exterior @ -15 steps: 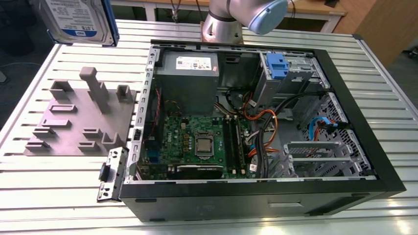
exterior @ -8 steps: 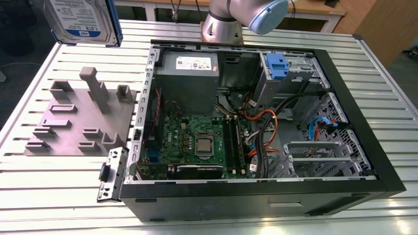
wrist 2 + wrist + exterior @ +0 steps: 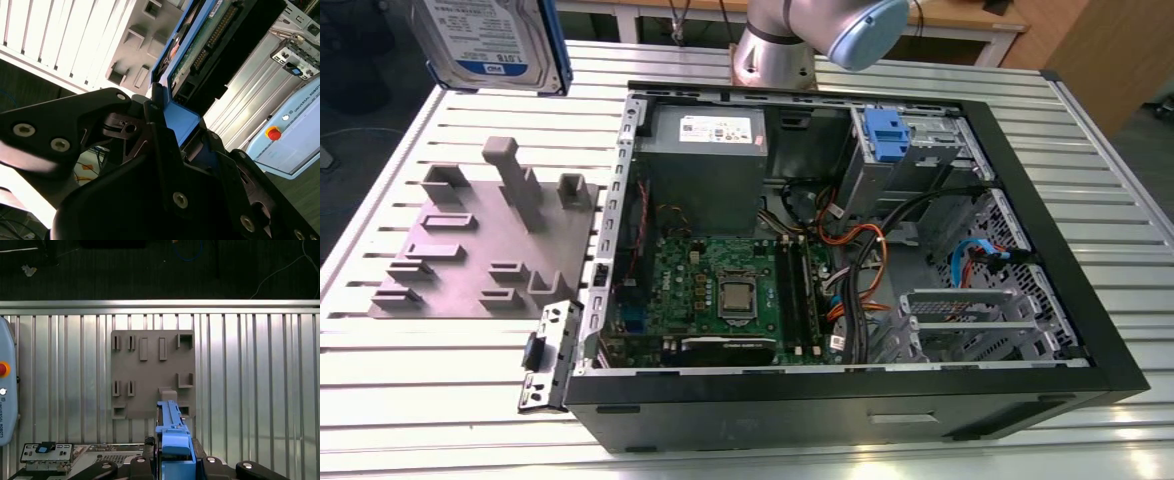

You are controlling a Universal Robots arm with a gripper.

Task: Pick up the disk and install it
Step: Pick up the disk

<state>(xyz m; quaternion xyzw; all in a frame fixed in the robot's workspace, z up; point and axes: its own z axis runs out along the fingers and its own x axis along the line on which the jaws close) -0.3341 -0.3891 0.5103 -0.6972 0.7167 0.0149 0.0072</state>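
Disk (image 3: 483,40): aloft at the exterior view's far left corner, label face to the camera, slightly tilted. It hangs above the table (image 3: 1121,150), beyond the grey fixture (image 3: 454,250), and is well apart from the open case (image 3: 854,405).

Gripper (image 3: 175,461): black fingers (image 3: 150,130) close on either side of the disk's blue bracket end. The rest of the drive sticks out past the fingertips.

Jaws: pinching the disk by its bracket, as both wrist views show.

Underside: in the second wrist view the green circuit board and connector row face the camera, bare and unguarded.

Fixture: its slots hold no drive. In the first wrist view it lies on the table straight ahead of the held disk.

Case: lying on its side with the panel off. A bay with a blue tab (image 3: 887,130) sits at its far end.

Handling: probably stiff and dense for its size, with smooth metal faces that could slip. The board and connector look fragile, and the plastic bracket may flex.

Where to hold: the bracketed edges seem safest, keeping off the board side.
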